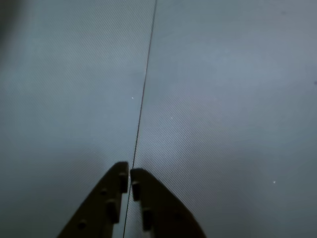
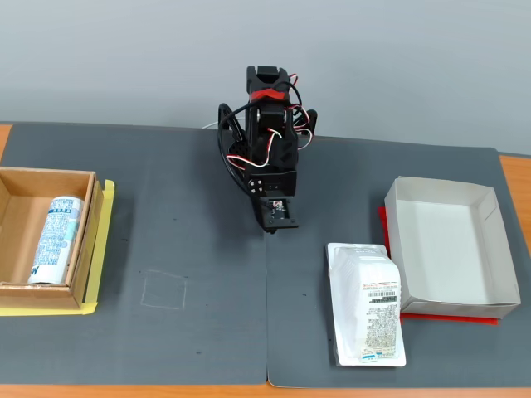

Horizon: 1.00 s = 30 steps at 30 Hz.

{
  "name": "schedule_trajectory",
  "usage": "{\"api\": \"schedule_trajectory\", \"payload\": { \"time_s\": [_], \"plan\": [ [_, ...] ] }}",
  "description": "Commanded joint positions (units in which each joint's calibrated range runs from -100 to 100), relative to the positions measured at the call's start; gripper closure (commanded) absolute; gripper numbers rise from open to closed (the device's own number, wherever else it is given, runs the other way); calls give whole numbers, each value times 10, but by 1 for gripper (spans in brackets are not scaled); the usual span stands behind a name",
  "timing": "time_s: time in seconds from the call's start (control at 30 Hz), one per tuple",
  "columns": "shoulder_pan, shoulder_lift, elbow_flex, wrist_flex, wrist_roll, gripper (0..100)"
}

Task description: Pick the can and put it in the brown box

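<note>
The can (image 2: 55, 239) is slim and white with light-blue graphics. It lies on its side inside the brown box (image 2: 17, 294) at the left edge of the fixed view. My gripper (image 2: 271, 229) is folded down near the arm's base at the middle back of the mat, far from the box. In the wrist view the gripper (image 1: 129, 171) is shut and empty, its tips meeting over the seam (image 1: 145, 84) between two grey mats. Neither the can nor the box shows in the wrist view.
A white plastic-wrapped packet (image 2: 366, 303) with a printed label lies at the right front. A white-grey open box (image 2: 489, 217) stands on a red sheet at the far right. A yellow sheet (image 2: 106, 232) lies under the brown box.
</note>
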<state>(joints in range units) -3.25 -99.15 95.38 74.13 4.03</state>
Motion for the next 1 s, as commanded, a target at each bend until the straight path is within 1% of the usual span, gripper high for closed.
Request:
{"api": "schedule_trajectory", "payload": {
  "time_s": [0.0,0.97],
  "plan": [
    [6,-7,-31,5,-2,99],
    [3,-2,-33,4,0,99]
  ]
}}
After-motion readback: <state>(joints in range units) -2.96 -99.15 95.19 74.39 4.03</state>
